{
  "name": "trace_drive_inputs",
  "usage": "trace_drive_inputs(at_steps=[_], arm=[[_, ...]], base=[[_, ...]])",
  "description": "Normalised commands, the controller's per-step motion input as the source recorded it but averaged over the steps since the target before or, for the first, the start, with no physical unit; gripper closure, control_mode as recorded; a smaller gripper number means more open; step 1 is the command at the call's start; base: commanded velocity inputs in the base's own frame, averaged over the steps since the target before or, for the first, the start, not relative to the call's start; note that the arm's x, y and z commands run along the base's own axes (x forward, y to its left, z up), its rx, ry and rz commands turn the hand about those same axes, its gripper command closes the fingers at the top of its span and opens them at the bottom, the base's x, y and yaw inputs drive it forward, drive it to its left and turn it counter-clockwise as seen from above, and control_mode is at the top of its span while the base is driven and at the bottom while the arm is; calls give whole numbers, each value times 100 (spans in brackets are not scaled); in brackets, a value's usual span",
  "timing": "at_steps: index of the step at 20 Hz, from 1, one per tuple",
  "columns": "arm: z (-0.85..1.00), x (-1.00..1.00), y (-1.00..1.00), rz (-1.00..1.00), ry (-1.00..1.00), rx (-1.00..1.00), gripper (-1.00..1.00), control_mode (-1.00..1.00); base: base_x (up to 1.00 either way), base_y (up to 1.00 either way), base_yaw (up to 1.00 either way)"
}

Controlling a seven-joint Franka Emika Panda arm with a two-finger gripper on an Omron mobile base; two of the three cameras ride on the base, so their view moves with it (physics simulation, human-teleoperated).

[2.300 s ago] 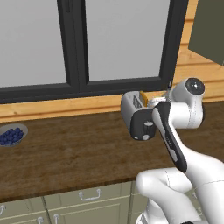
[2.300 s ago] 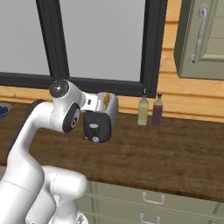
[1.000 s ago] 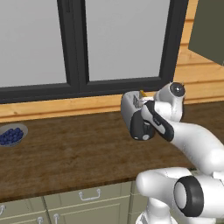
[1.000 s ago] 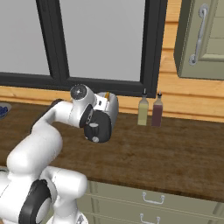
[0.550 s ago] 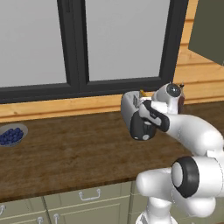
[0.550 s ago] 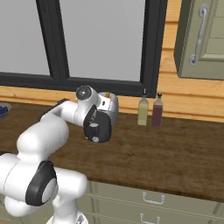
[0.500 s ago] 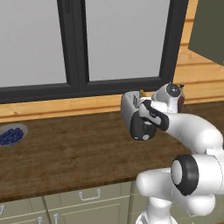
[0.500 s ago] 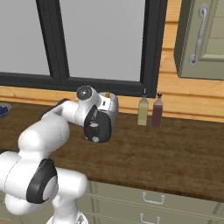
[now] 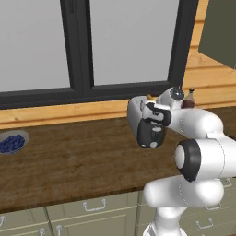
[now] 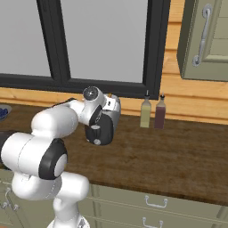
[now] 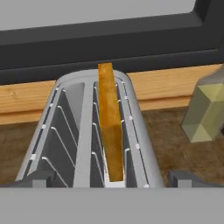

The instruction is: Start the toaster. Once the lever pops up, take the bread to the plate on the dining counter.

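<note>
The silver-grey toaster [image 9: 136, 115] stands on the wood counter below the window, its black end panel [image 9: 150, 136] facing me. The bread [image 11: 109, 127], a toasted orange-tan slice, stands on edge in the right slot and sticks up above the toaster's top [image 11: 83, 144]. My gripper [image 11: 113, 179] hovers at the toaster's near end. It is open, its two fingertips [image 11: 40, 177] spread wider than the bread, holding nothing. The lever is too small to make out on the panel. The plate and the dining counter are out of view.
Two bottles [image 10: 145, 114] stand to the right of the toaster against the wooden wall. A grey bowl of blueberries [image 9: 12, 142] sits at the counter's far left. An olive wall cabinet [image 10: 205, 40] hangs at upper right. The dark window frame [image 11: 109, 39] runs behind the toaster.
My arm has stretched forward and brought the hand over the toaster's near end. In the last half second it has clearly moved. The jaws have stayed wide.
</note>
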Motion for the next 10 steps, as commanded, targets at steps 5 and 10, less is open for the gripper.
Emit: trace_drive_inputs(at_steps=[5, 10], arm=[[-10, 42, 0, 0, 0, 1, -100, -100], [-16, 37, -1, 0, 2, 1, -100, -100]], base=[[0, 0, 0], [0, 0, 0]])
